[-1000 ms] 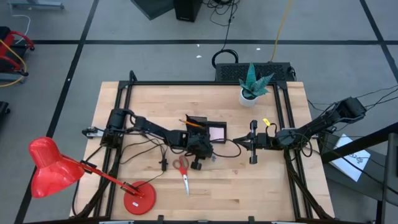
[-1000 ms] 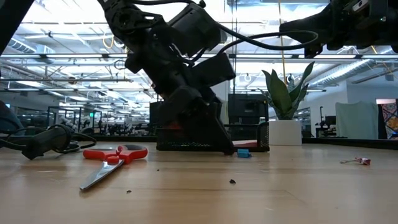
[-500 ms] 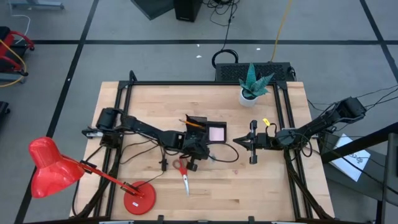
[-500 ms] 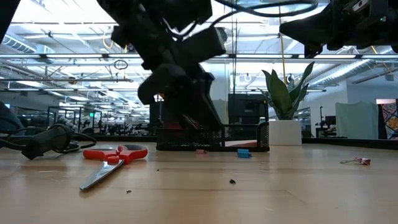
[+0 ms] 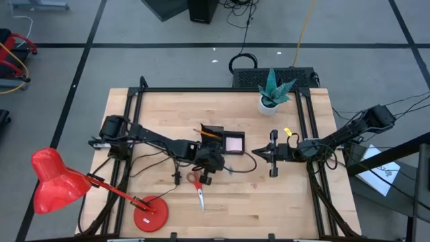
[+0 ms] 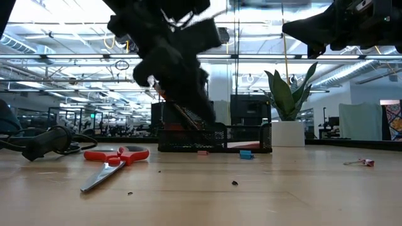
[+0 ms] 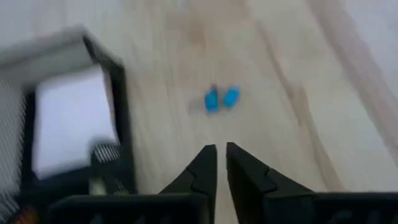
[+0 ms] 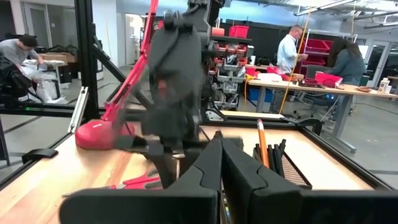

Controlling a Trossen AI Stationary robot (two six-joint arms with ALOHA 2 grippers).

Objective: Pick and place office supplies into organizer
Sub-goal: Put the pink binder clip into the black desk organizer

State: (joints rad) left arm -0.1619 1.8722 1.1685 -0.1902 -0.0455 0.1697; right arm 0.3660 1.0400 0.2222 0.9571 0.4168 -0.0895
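Observation:
My left gripper (image 7: 221, 154) hangs tipped down over the table just in front of the organizer (image 5: 222, 140), with a narrow gap between its fingertips and nothing in it. Two tiny blue clips (image 7: 221, 98) lie on the wood ahead of it. A small pink piece (image 6: 202, 152) lies by the organizer's front wall (image 6: 213, 139). An orange pencil and black pens stand in the taller compartment, and a pink pad (image 5: 234, 143) lies in the flat one. Red-handled scissors (image 5: 197, 183) lie flat nearer the table's front. My right gripper (image 5: 259, 155) waits shut, raised, to the organizer's right.
A white plant pot (image 5: 271, 102) stands at the far right. A red desk lamp (image 5: 144, 214) has its base at the near left. A small clip (image 6: 361, 162) lies to the right. Black cables (image 5: 171, 161) trail under the left arm.
My left gripper has risen from the tabletop in front of the organizer and drawn back a little toward the table's left. The small pink piece now shows on the wood where its fingers stood. The blue clips have stayed put.

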